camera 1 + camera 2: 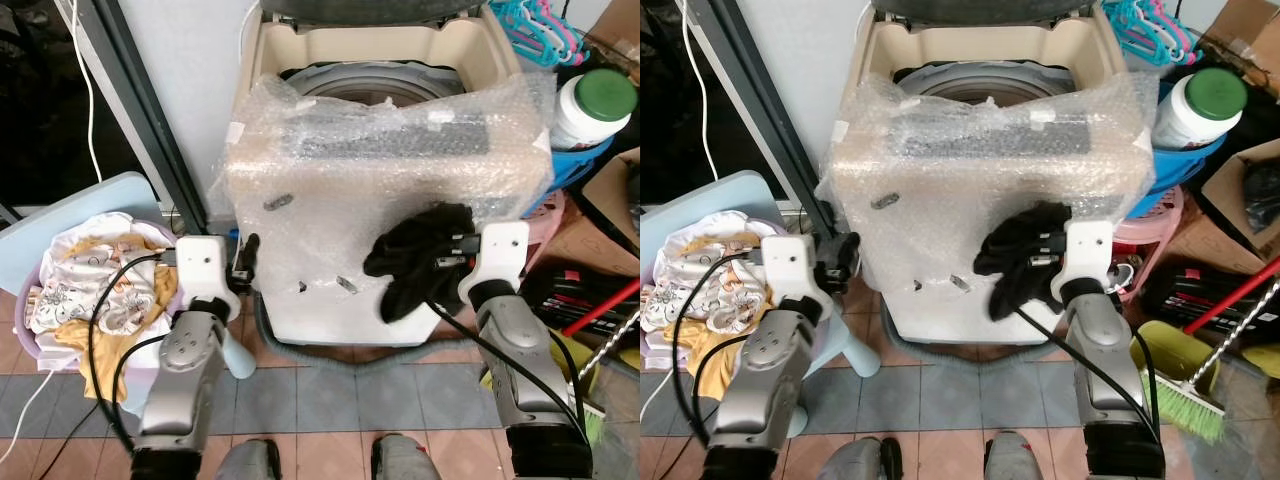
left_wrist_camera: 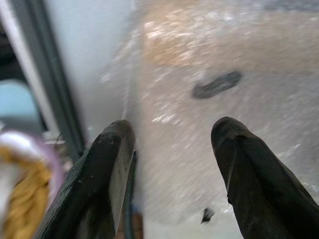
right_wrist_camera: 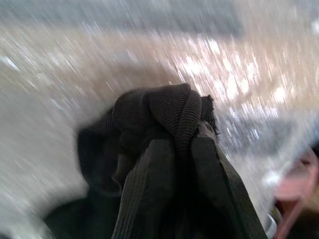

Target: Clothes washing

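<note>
While our left gripper (image 1: 243, 262) is hanging with fingers parted and empty beside the laundry basket (image 1: 30, 330), we are facing the bubble-wrapped washing machine (image 1: 390, 190), lid up for loading, and our right gripper (image 3: 174, 164) is clenching a black garment (image 1: 415, 255) against its front; we are reading no labels.

A tiled floor (image 1: 300, 390) in grey and pinkish squares runs up to a pale wall (image 1: 190, 60) with a dark door frame (image 1: 140, 90) beside it; a cardboard box (image 1: 610, 200) sits at the right
</note>
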